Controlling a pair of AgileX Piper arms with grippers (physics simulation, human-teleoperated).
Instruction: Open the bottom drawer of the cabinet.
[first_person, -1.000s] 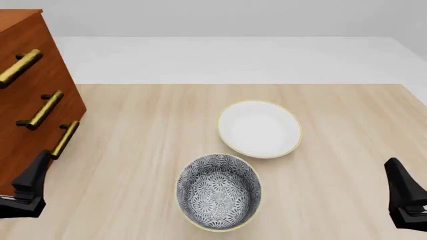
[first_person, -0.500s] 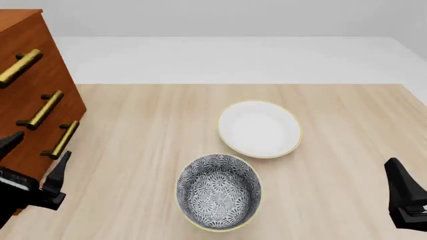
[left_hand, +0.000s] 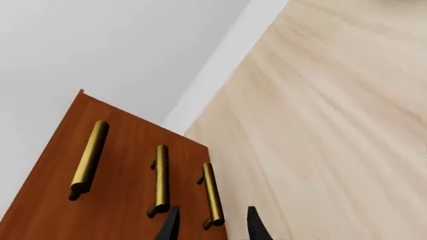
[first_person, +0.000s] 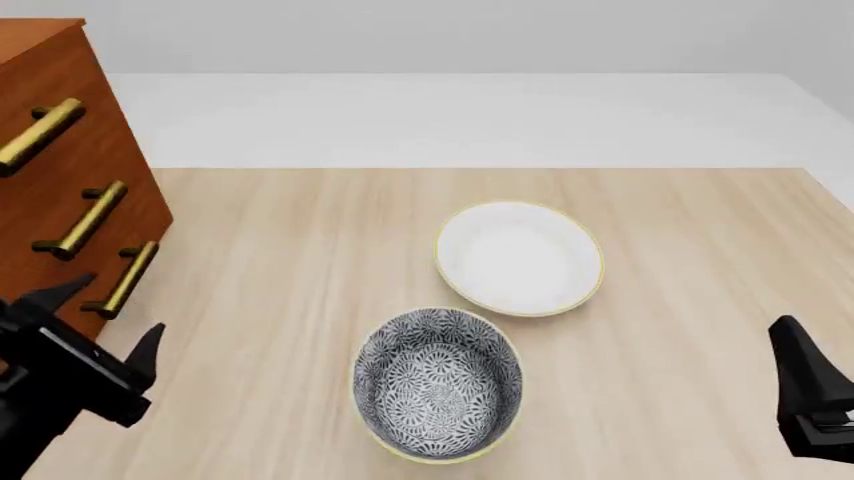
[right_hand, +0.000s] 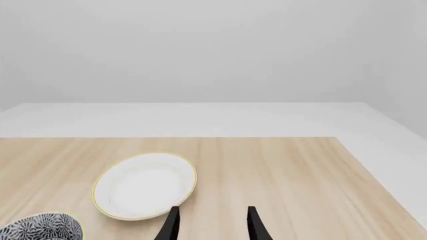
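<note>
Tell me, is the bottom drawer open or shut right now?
Shut. The bottom drawer sits flush with the cabinet front, level with the drawers above.

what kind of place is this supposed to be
Probably a simulated tabletop test scene, not a real room: a bare light wooden table against blank grey-white surroundings, a reddish-brown cabinet with brass handles standing on it, a white bowl, a patterned bowl, and the left claw nearby.

White bowl (first_person: 519, 258) — patterned bowl (first_person: 437, 383) — table (first_person: 694, 250)
</note>
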